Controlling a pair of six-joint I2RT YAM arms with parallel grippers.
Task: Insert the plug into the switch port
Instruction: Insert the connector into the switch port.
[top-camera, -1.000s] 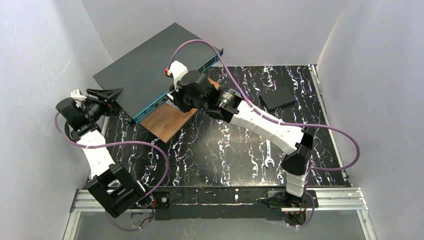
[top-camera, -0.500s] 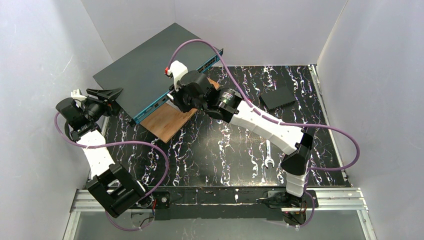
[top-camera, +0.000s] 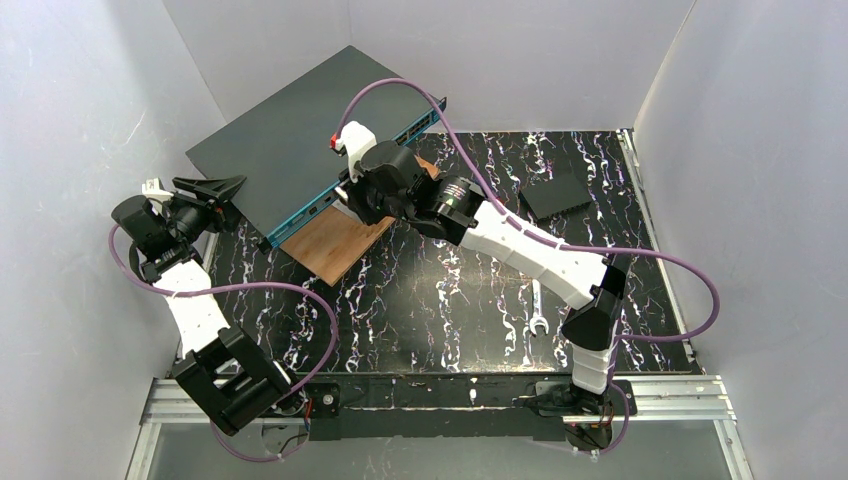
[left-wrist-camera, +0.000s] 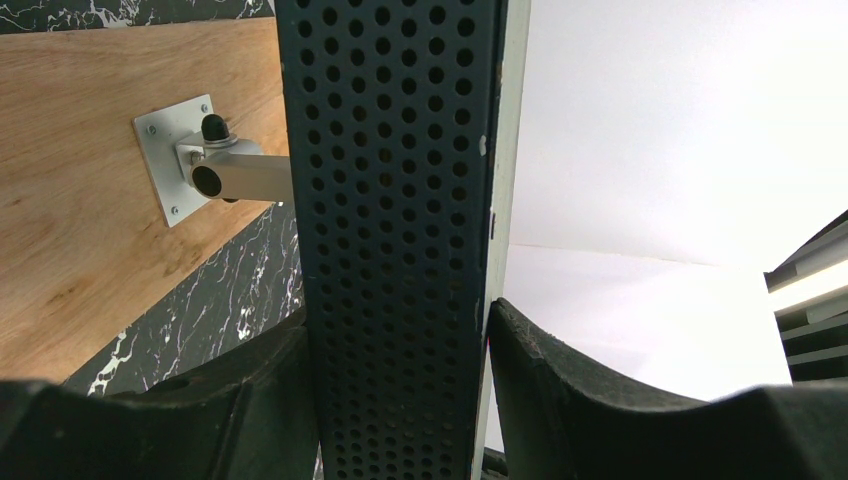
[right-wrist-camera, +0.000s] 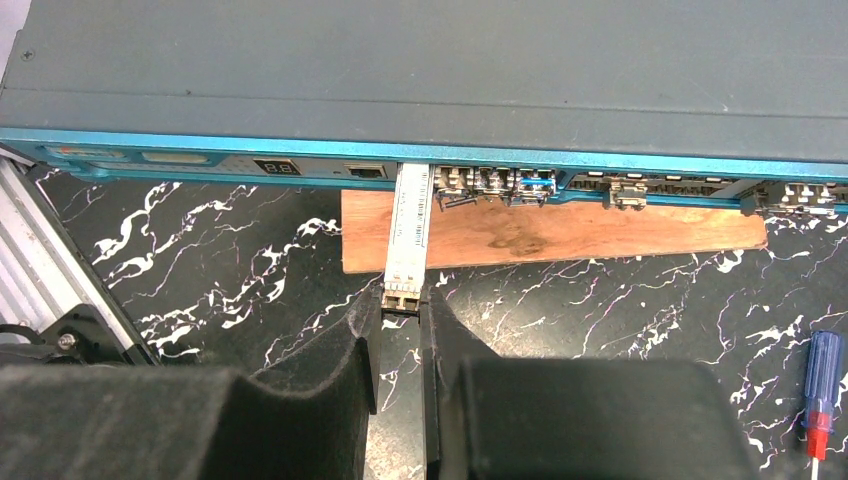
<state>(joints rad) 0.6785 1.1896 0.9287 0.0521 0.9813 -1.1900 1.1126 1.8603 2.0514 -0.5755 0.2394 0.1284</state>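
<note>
Two grips: my left claw (left-wrist-camera: 395, 345) clamps the switch (left-wrist-camera: 400, 150), my right claw (right-wrist-camera: 400, 330) pinches the plug (right-wrist-camera: 408, 225) at the upper-centre ports (right-wrist-camera: 490, 183), where slight tilt could jam it.

- On the teal front of the switch (right-wrist-camera: 400, 80), in the right wrist view, a small dark display (right-wrist-camera: 278, 167) shows two segmented digits. They look like "88", though they are too small to be sure.
- Left of that display, two pale strips (right-wrist-camera: 175, 158) on the same teal front carry marks too small to read.
- The plug (right-wrist-camera: 408, 225) bears a long white label (right-wrist-camera: 412, 200) with rows of fine print, none of it legible.
- The top view and the left wrist view show no readable writing.
</note>
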